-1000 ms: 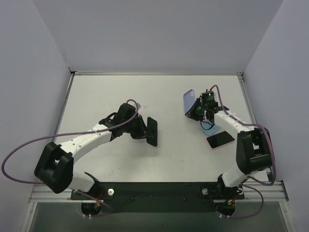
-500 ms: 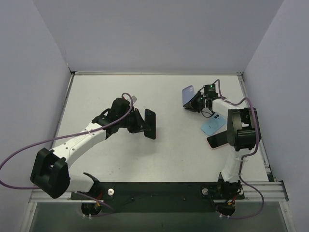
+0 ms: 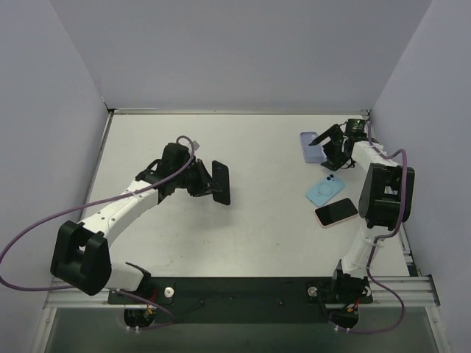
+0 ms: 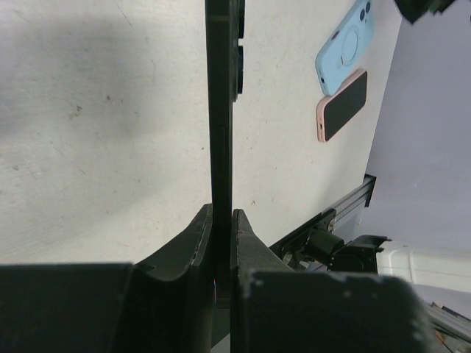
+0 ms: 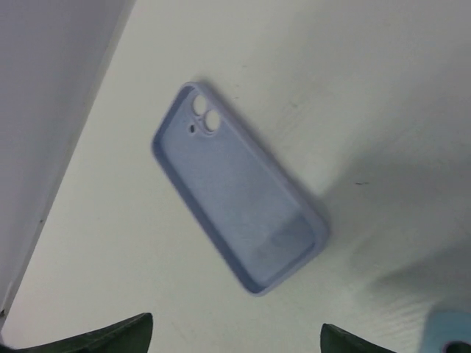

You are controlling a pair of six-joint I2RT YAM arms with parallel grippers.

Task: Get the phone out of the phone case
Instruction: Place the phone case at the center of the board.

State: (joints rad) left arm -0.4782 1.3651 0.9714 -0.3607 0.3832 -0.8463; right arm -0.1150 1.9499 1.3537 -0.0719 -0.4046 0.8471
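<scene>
A black phone [image 3: 220, 182] stands on edge above the table's middle, with my left gripper [image 3: 202, 180] shut on its lower end. In the left wrist view the phone [image 4: 221, 110] shows edge-on, pinched between the two fingers of that gripper [image 4: 222, 243]. The lavender phone case [image 3: 309, 147] lies flat and empty at the back right, hollow side up. My right gripper [image 3: 327, 145] hovers just right of it, open. In the right wrist view the case [image 5: 239, 187] lies beyond the open gripper [image 5: 235, 334], touching neither fingertip [image 5: 132, 331].
A light blue phone [image 3: 324, 190] lies back up near the right arm, with a pink-cased phone [image 3: 336, 212] lying screen up just in front of it. Both also show in the left wrist view, the light blue phone [image 4: 344, 44] and the pink-cased phone [image 4: 341, 105]. Grey walls enclose the table on three sides.
My right gripper has opened and let go of the lavender case, which now lies flat farther back right. The left arm has carried the black phone slightly back and left.
</scene>
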